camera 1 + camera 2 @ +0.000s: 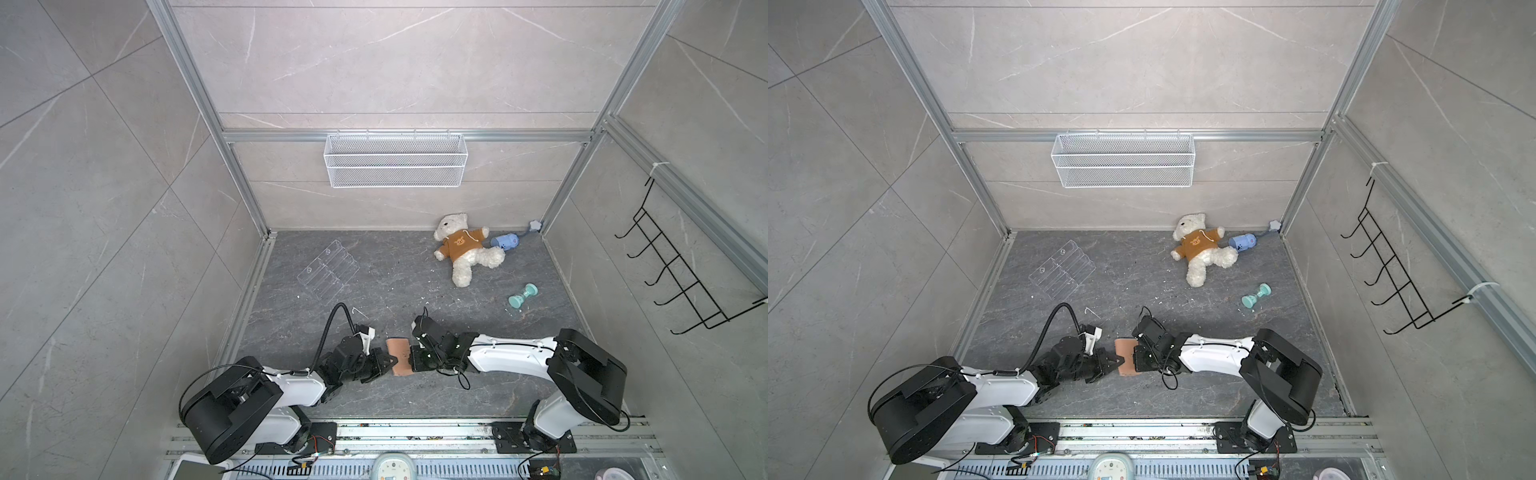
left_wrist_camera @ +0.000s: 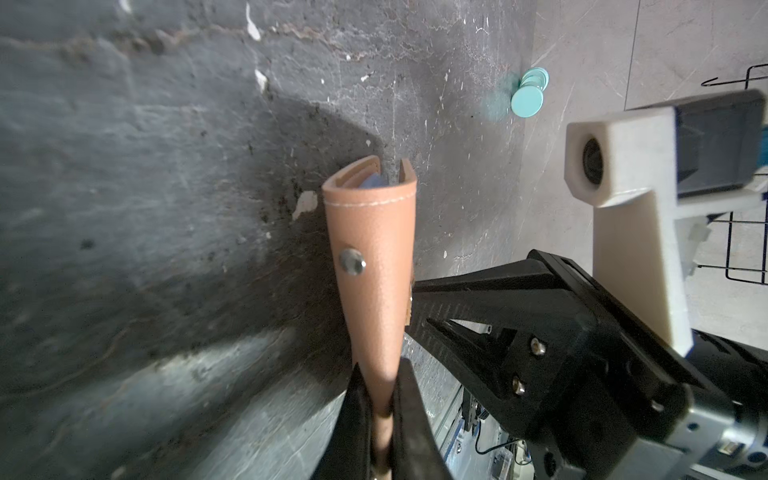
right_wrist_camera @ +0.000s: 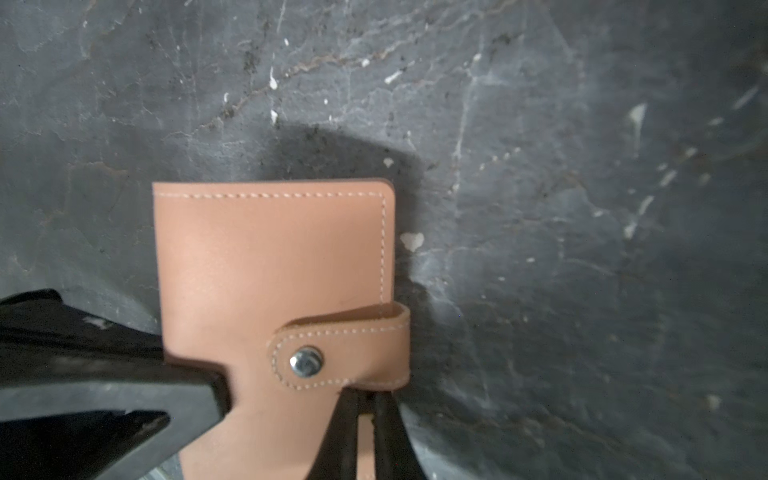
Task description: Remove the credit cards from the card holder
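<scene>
Now one closed card holder [image 1: 399,354], its single strap [image 3: 345,345] snapped, is toward 6 o'clock of the surface [image 1: 395,270], between two pincers. The left pincer [image 1: 392,362], at its 9 o'clock, is clenched on the folded edge. The right pincer [image 3: 365,399], at its 3 o'clock, straddles the strap edge; whether it is gripping or released, I cannot tell.
</scene>
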